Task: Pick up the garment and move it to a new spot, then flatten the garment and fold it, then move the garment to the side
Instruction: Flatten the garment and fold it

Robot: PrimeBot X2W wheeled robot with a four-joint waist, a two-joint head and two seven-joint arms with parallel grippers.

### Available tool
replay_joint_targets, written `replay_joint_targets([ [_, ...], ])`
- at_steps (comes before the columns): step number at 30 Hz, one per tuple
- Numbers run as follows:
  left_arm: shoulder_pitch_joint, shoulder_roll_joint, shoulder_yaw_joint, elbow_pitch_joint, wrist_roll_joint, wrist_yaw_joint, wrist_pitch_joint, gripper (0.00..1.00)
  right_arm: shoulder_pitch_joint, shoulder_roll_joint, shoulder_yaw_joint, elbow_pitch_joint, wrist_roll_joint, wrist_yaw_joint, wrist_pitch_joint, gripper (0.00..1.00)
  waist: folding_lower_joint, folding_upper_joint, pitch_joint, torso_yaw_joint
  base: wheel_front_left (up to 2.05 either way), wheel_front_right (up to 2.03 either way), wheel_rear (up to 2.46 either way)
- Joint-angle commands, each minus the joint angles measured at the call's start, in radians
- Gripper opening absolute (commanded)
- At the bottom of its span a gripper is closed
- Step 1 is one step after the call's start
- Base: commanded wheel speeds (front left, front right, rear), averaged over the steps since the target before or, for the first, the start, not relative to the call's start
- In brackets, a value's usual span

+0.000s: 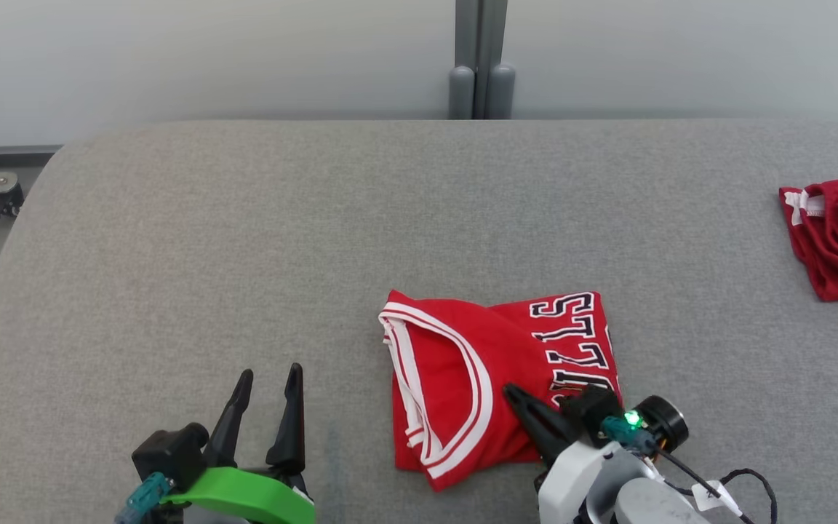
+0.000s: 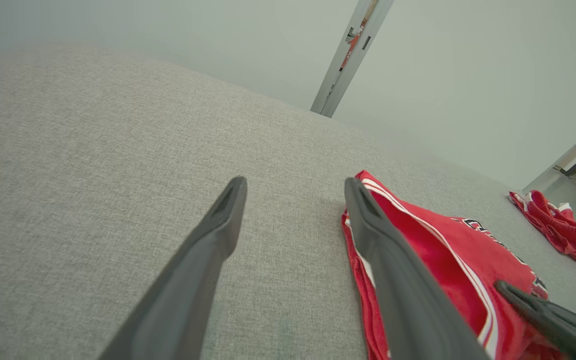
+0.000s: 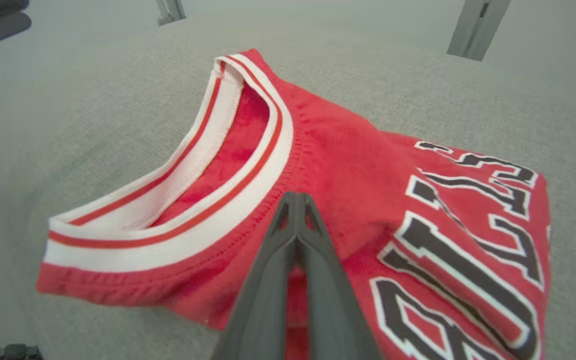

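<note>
Red folded jersey, grey woven table cover

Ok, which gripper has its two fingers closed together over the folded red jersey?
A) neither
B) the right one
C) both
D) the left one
B: the fingers of the right gripper meet at the tips over the jersey, while the left gripper stands open over the gray surface.
</note>
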Motion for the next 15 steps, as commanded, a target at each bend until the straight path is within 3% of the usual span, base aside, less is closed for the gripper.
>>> replay_joint_targets([
  [1, -0.009, 0.006, 0.001, 0.0, 0.002, -0.004, 0.0, 1.0, -0.017, -0.003, 0.03, 0.03, 0.006, -0.001, -0.006, 0.0, 0.0, 0.0, 0.014, 0.019, 0.0, 0.0, 0.0],
  [15, -0.03, 0.008, 0.022, -0.005, -0.001, -0.004, 0.0, 1.0, -0.087, -0.004, 0.271, 0.167, 0.069, -0.001, -0.018, 0.0, 0.0, 0.0, 0.047, 0.047, 0.0, 0.0, 0.0],
])
